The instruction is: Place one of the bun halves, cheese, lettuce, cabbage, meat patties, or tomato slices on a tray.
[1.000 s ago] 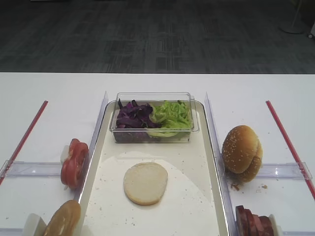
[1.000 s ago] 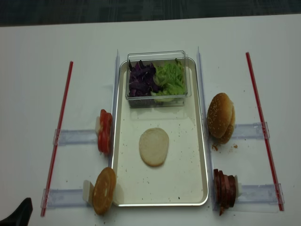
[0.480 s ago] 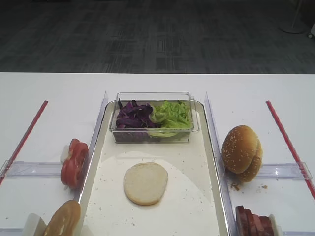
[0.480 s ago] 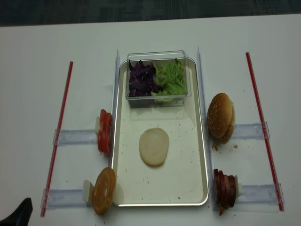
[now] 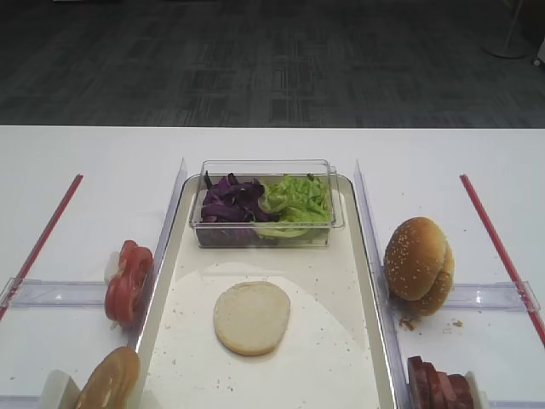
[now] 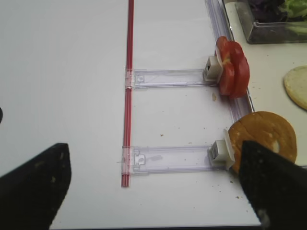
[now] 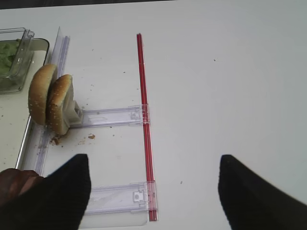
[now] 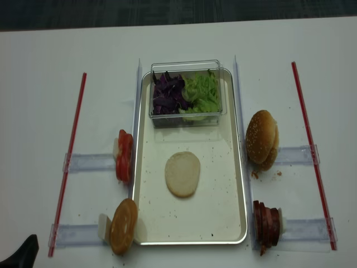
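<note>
Nothing has shifted over the last second; bun half (image 5: 252, 317) lies flat, cut face up, mid-tray (image 5: 353, 341), so the placing step looks done. Left gripper (image 6: 153, 187) hangs over the bare table beside the tray's left rim, jaws wide apart, holding nothing; the bun half sits well off to its right, only an edge in the left wrist view. Right gripper (image 7: 153, 191) likewise over the table on the right, jaws apart, empty; tomato slices (image 5: 129, 282) and meat patties (image 5: 438, 383) untouched in their racks.
</note>
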